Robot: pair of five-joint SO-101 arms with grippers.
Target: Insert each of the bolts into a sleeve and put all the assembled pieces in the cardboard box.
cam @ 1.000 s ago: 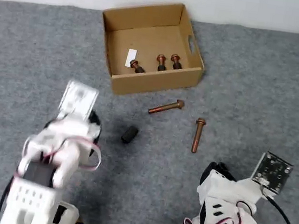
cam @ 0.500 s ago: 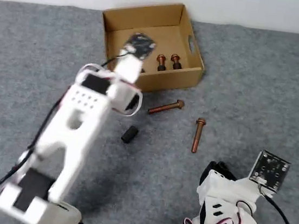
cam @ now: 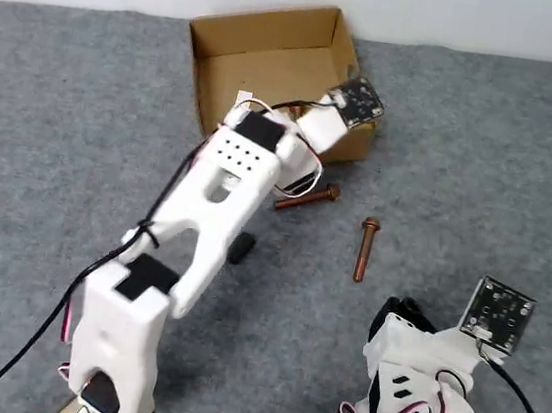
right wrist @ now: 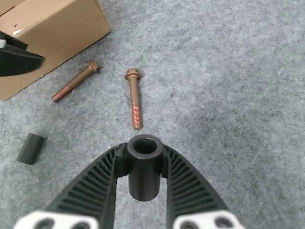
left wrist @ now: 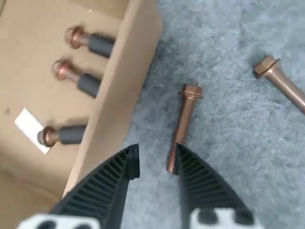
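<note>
My left gripper is open just outside the front wall of the cardboard box, its tips either side of the threaded end of a copper bolt lying on the carpet. A second bolt lies farther off. Inside the box lie three bolts in black sleeves. My right gripper is shut on a black sleeve, held upright near the two bolts. A loose sleeve lies on the carpet. In the high view the left arm stretches to the box.
Grey carpet covers the table. The box stands at the back centre with a white label on its floor. The left arm partly covers the loose sleeve and one bolt. The other bolt lies in the open.
The left arm has swung from the near left across and down to the box's front right corner, above a bolt. The right arm has kept still with its sleeve.
</note>
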